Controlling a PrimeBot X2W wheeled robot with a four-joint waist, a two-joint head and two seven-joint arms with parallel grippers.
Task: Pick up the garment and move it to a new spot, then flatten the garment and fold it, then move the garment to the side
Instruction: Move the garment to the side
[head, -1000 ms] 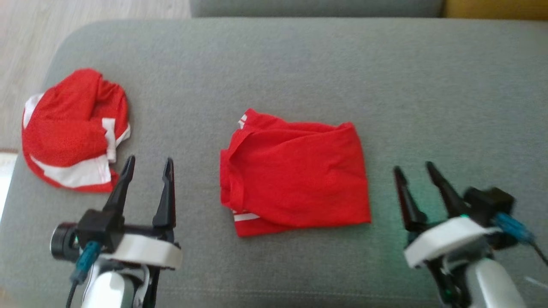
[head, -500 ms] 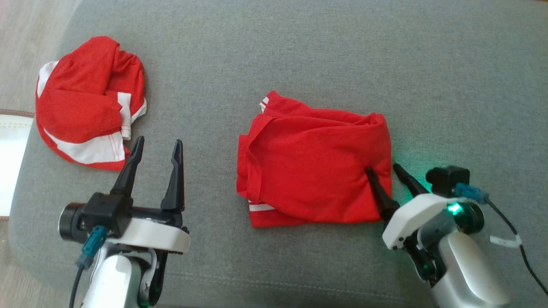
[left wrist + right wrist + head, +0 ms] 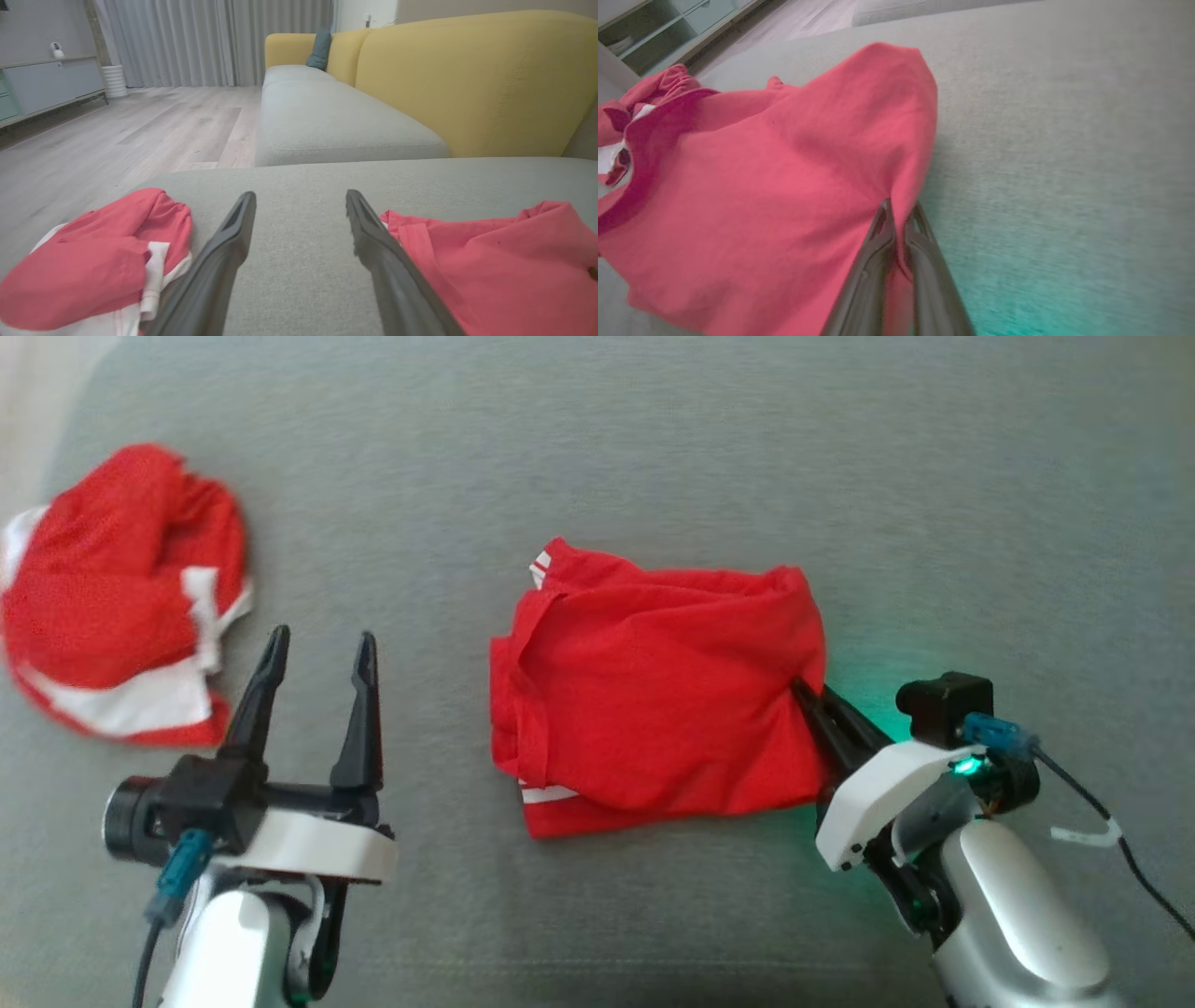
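Red knit cloth, folded into a rough rectangle, is identified as the garment (image 3: pixel 653 700). It is laid on the grey sofa seat (image 3: pixel 653 457), between the two pincers. The right pincer (image 3: pixel 805 693) is found closed, its dark fingers pressed together on the garment edge nearest to it, with a fold of red cloth pinched between the tips. In the right wrist view the cloth is seen rising in a ridge directly ahead of those tips. White stripes are noted at two corners of the garment, on the side away from the right pincer. A green light (image 3: pixel 962 767) is lit on the right wrist, and the seat beside it is tinted green.

The left pincer (image 3: pixel 322 637) is held wide apart and nothing is gripped. Bare upholstery lies between its fingers, and the garment is off to its right, clear of it. A second cloth (image 3: pixel 112 607), red with white panels, is crumpled just ahead and to the left of this pincer, untouched.

Whether either cloth bears a label cannot be told. A cabinet (image 3: pixel 649 37) with open compartments is recorded beyond the garment in the right wrist view. Its contents cannot be made out.
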